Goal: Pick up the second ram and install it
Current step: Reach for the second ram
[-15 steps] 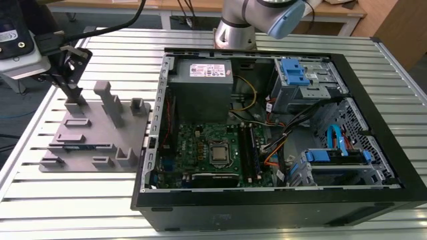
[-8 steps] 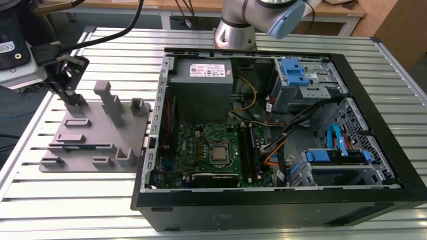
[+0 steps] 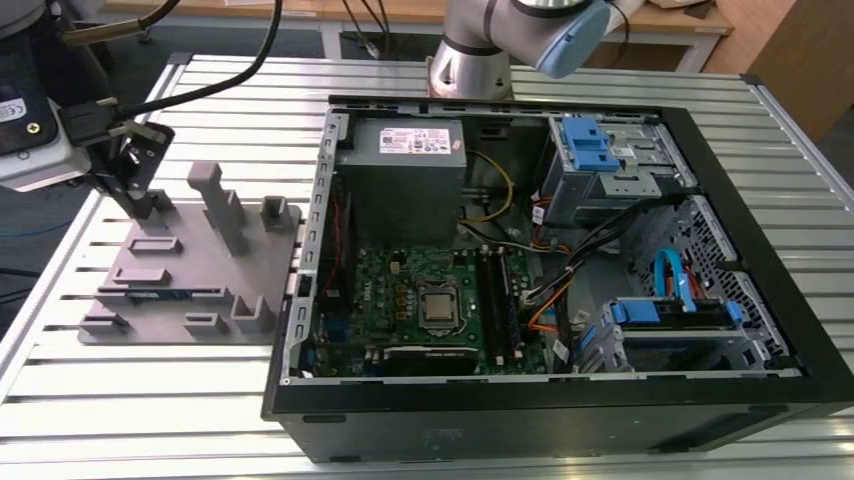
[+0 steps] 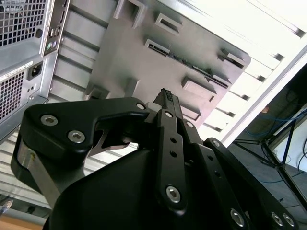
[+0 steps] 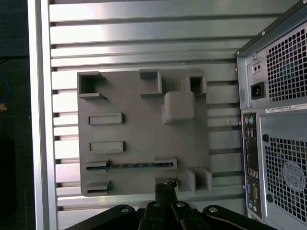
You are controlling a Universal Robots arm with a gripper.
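Note:
The second ram (image 5: 136,165) stands on edge in a slot of the grey fixture plate (image 5: 144,124), a thin dark strip between two low blocks; it also shows as the ram (image 3: 171,293) in the exterior view and the ram (image 4: 192,65) in the second wrist view. My gripper (image 3: 139,203) hangs above the far part of the plate, at the exterior view's left. The fingertips (image 5: 166,184) are pressed together with nothing between them, a short way off the ram and apart from it. The second wrist view shows the gripper (image 4: 166,97) shut too.
An open computer case (image 3: 310,250) lies at the plate's right in the exterior view, with a motherboard (image 3: 400,285), cables and blue drive brackets inside. Tall grey posts (image 3: 220,205) rise from the plate near the gripper. The slatted metal table (image 3: 147,400) ends just left of the plate.

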